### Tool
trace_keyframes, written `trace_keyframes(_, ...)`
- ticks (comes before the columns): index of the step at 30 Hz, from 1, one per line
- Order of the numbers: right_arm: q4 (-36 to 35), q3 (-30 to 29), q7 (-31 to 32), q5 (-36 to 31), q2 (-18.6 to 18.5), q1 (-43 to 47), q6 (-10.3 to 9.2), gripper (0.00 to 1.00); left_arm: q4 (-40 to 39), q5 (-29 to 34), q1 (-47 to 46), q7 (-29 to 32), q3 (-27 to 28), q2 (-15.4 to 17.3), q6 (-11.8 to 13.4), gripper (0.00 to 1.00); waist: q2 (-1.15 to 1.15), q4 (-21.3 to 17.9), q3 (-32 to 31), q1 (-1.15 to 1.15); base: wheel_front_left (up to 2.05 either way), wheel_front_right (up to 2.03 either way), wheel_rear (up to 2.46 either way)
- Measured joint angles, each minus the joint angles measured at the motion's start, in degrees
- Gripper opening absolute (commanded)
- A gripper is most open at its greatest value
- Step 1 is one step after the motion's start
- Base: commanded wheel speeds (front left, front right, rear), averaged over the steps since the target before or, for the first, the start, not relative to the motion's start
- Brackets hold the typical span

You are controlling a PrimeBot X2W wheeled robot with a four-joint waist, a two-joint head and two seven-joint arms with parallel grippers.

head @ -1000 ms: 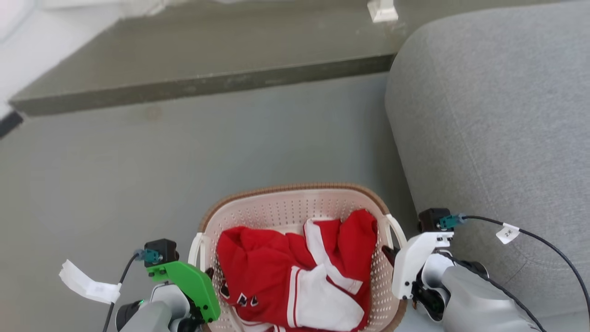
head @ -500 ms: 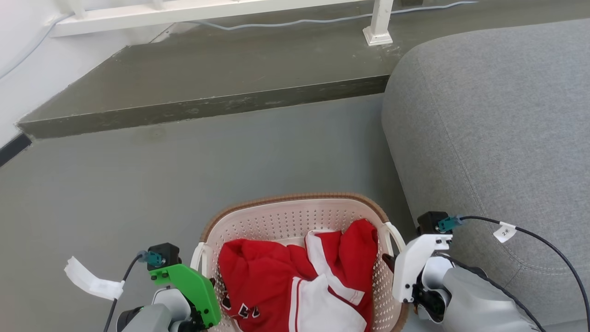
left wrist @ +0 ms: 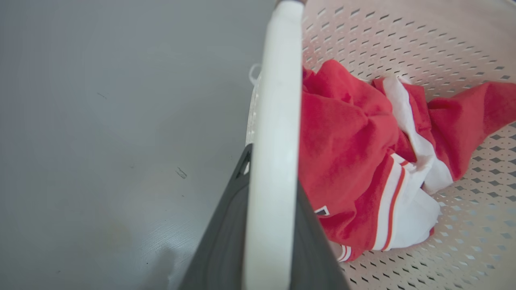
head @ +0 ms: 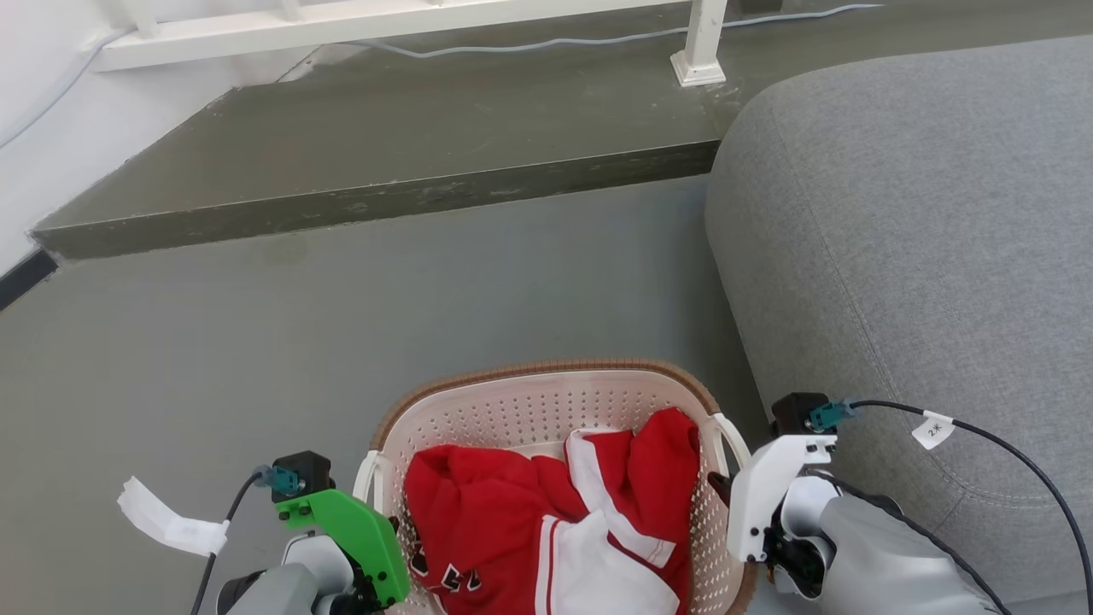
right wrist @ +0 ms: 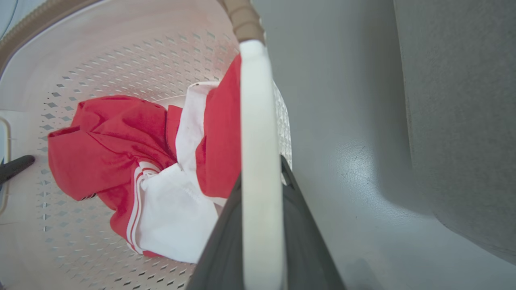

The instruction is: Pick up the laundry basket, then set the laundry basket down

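Holding the laundry basket [head: 546, 401] by its two white handles, low down in front of the robot. Pinching the left handle [left wrist: 278, 100] with the left claw [left wrist: 272, 173], a dark finger [left wrist: 225, 241] pressed on each side of it. Pinching the right handle [right wrist: 258, 100] with the right claw [right wrist: 262, 173] the same way, clenched tight on the white bar. Sitting just beside the big gray sofa [head: 922, 239], to its left, over the gray floor [head: 341, 316]. Cannot tell if the bottom touches the floor or hangs a bit above it. Showing a brown rim [head: 512, 369] and lots of little holes in the pale walls. Carrying a crumpled red and white shirt [head: 529, 512], lying loose on the bottom and spread from near the left wall to near the right wall. Looking past the basket: a dark step [head: 384, 128], with a white post [head: 700, 47] standing on it and a thin cable [head: 555, 41] lying along it.
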Motion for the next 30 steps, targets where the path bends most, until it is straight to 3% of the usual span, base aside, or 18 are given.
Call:
trace_keyframes(16,-0.08,0.62,-0.01,0.51,-0.13,-0.44,-0.01,0.00,-0.14,-0.48,-0.18,-0.15,-0.96,0.04,0.70,0.00,0.00,-0.12,1.23,0.00,0.00,0.00,0.00)
trace_keyframes(30,-0.59,1.12,-0.78,0.40,-0.92,-6.96,-0.05,0.00,-0.49,0.58,-6.29,-1.65,-1.78,0.18,1.94,0.00,0.00,-0.13,8.14,0.00,0.00,0.00,0.00)
